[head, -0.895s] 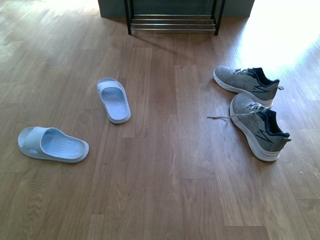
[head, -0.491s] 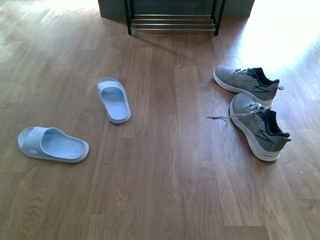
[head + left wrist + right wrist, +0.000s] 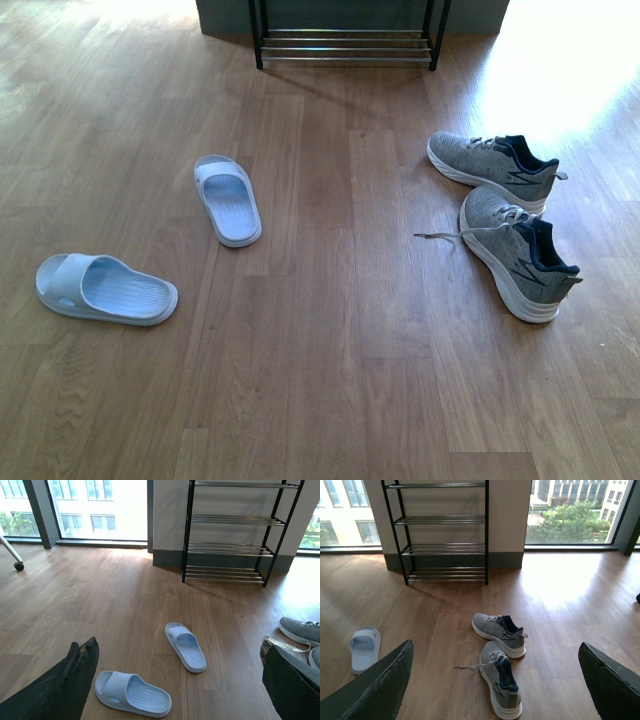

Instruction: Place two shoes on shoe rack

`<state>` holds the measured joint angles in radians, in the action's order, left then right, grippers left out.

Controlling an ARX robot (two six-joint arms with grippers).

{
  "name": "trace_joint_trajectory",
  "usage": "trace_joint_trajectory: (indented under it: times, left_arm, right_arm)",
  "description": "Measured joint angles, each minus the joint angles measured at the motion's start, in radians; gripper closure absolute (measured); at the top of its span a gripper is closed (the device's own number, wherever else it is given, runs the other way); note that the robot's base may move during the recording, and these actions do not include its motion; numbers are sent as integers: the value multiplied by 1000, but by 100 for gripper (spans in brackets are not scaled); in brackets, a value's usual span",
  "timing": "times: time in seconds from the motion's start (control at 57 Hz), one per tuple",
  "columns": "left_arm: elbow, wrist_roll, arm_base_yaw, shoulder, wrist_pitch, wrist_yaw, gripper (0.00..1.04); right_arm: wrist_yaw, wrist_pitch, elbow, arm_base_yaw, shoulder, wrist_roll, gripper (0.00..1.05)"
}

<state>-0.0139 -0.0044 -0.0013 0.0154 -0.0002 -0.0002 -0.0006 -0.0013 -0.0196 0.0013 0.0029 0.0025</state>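
Nothing has shifted since the earlier frames. My left gripper (image 3: 177, 645) and right gripper (image 3: 496, 649) hang with jaws wide, holding nothing. Far slide sandal (image 3: 227, 199), near slide sandal (image 3: 105, 289), far grey sneaker (image 3: 492, 170) and near grey sneaker (image 3: 518, 250) lie on the wooden floor (image 3: 330, 380), apart from the shoe rack (image 3: 346, 45)

The right claw (image 3: 495, 649) gapes wide over the wooden floor (image 3: 560, 605). Between its fingers lie a farther sneaker (image 3: 499, 628) and a nearer sneaker (image 3: 501, 680) (one lace trailing loose), just beside each other. A blue sandal (image 3: 364, 647) lies well apart from them. The shoe rack (image 3: 437, 530) stands by the wall.
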Motion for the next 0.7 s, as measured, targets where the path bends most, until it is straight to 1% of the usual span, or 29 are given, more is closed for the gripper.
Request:
trace_joint_trajectory:
  times: [0.702]
  left_arm:
    - [0,0,0,0,0,0,9]
  right_arm:
    - [0,0,0,0,0,0,9]
